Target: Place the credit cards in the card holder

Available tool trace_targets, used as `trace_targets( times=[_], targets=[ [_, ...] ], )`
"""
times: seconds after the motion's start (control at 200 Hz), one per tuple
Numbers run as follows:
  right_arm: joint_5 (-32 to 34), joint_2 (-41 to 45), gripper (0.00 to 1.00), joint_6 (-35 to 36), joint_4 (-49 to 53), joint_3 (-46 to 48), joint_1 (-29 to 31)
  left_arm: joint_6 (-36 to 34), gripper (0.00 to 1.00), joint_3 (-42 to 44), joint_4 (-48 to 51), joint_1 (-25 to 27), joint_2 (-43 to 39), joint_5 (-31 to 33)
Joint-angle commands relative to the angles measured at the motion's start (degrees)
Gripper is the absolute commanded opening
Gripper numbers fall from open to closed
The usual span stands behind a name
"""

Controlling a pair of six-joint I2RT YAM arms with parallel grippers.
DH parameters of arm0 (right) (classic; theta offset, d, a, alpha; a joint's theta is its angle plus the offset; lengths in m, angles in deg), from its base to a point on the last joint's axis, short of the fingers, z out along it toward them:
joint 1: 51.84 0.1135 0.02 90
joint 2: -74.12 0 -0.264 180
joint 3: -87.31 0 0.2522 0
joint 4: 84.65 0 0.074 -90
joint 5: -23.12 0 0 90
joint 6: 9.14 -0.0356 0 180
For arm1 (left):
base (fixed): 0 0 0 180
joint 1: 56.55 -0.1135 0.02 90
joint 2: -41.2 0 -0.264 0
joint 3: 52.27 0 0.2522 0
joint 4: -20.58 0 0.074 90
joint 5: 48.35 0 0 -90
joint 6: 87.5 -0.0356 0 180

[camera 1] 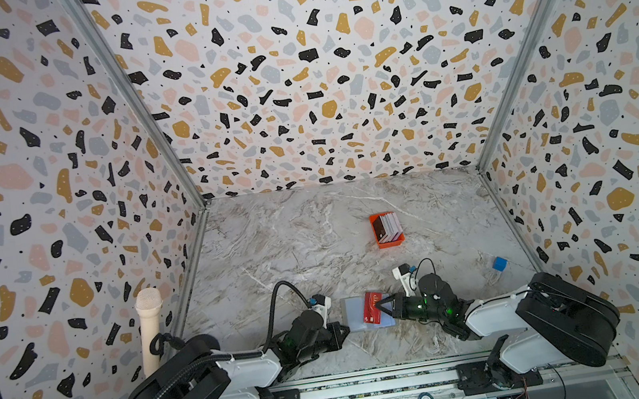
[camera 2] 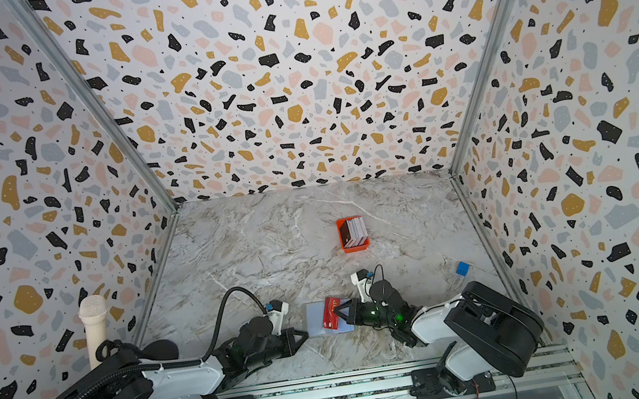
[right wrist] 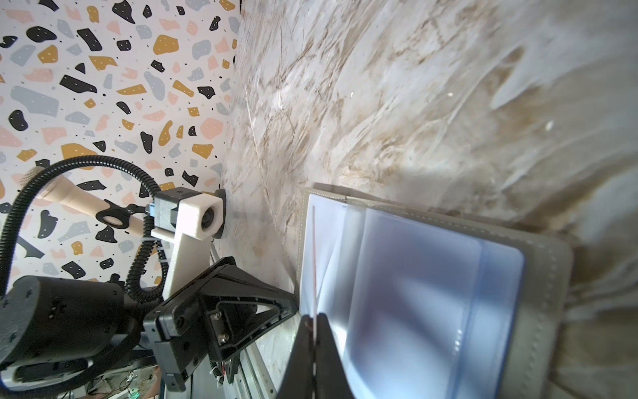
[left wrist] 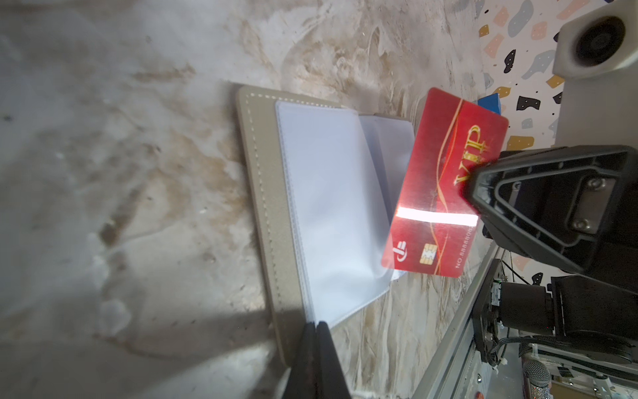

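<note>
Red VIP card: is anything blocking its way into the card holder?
Nothing visible. The card holder lies open, clear pockets exposed, and the right gripper holds the red VIP card tilted above them. The left gripper sits shut at the holder's edge, clear of the card.

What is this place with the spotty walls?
Probably a robot training booth: two black-and-white robot arms mounted on a silver metal rail, and spotty patterned walls boxing in a marble-look table.
</note>
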Motion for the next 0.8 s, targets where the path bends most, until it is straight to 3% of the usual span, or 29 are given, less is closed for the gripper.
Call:
trace_targets(
  times=[0.0, 0.325, 0.796],
  targets=[
    [-0.92, -1.63, 0.0, -1.04, -2.63, -0.76, 0.55, 0.15, 0.0, 0.94, 0.16, 0.32, -0.49, 0.24],
    [-3.14, -2.23, 0.0, 0.82, 4.4, -3.15, 0.3, -0.07, 0.0, 0.54, 0.39, 0.37, -0.46, 0.15],
    [-5.69, -6.2, 0.0, -0.71, 3.16, -4.14, -0.5, -0.25, 0.0, 0.42, 1.3, 0.42, -1.56, 0.19]
  ],
)
